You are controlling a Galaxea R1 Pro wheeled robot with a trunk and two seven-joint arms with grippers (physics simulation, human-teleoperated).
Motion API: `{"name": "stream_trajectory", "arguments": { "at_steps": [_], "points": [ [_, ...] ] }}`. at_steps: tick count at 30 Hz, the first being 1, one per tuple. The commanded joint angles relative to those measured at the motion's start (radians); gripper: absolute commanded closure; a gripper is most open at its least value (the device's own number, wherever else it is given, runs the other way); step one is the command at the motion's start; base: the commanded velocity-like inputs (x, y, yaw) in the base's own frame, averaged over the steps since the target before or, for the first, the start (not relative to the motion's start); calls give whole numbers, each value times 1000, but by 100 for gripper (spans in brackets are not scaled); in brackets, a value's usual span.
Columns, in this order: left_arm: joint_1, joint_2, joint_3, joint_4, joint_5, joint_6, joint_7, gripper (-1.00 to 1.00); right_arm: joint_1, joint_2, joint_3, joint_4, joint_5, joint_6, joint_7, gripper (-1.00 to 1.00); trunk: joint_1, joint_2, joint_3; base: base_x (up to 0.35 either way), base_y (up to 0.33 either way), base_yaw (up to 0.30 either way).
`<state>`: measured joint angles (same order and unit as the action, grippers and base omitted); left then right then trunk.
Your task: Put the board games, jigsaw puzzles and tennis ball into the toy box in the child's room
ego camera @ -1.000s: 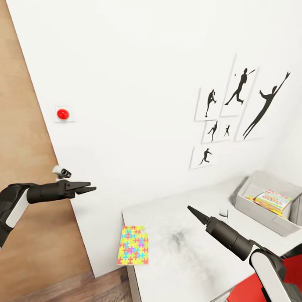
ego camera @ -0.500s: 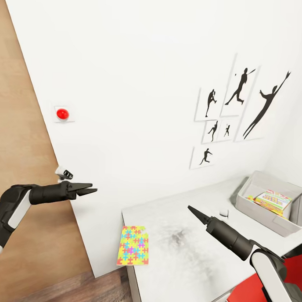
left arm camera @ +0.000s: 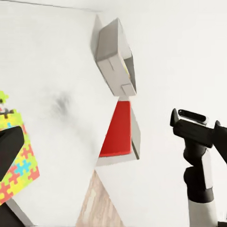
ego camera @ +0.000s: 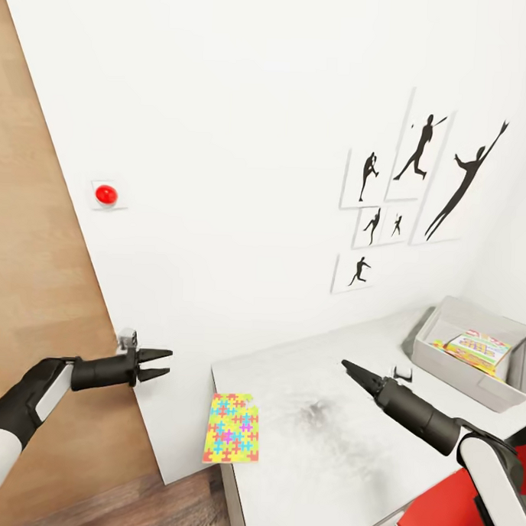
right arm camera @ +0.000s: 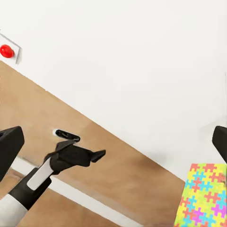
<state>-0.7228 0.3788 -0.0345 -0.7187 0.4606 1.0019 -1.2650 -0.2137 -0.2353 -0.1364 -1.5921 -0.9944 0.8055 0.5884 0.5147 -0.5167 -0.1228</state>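
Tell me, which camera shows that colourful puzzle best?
The head view: the whole puzzle lies flat at the table's near corner. The left wrist view catches part of it behind a dark finger; the right wrist view shows a large part, cut off at the edge.

Puzzle [ego camera: 232, 428] is a yellow, pink, blue and green mosaic, desk [ego camera: 324, 449] light grey with a dark smudge, bin [ego camera: 473, 352] pale grey, wall prints [ego camera: 419, 186] black silhouettes on white, button [ego camera: 106, 194] red.

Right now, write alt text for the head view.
A jigsaw puzzle lies at the table's near corner, between the open left gripper and right gripper. The toy box at right holds a colourful game box.
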Motion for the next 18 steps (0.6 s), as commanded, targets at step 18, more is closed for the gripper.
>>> {"name": "stream_trajectory", "arguments": {
  "at_steps": [18],
  "points": [
    [-3,-80,1,138,6,-85,169,-100,0,2,8,0,-17,161,160,-100,70,-128,-58,0,0,0]
  ]
}}
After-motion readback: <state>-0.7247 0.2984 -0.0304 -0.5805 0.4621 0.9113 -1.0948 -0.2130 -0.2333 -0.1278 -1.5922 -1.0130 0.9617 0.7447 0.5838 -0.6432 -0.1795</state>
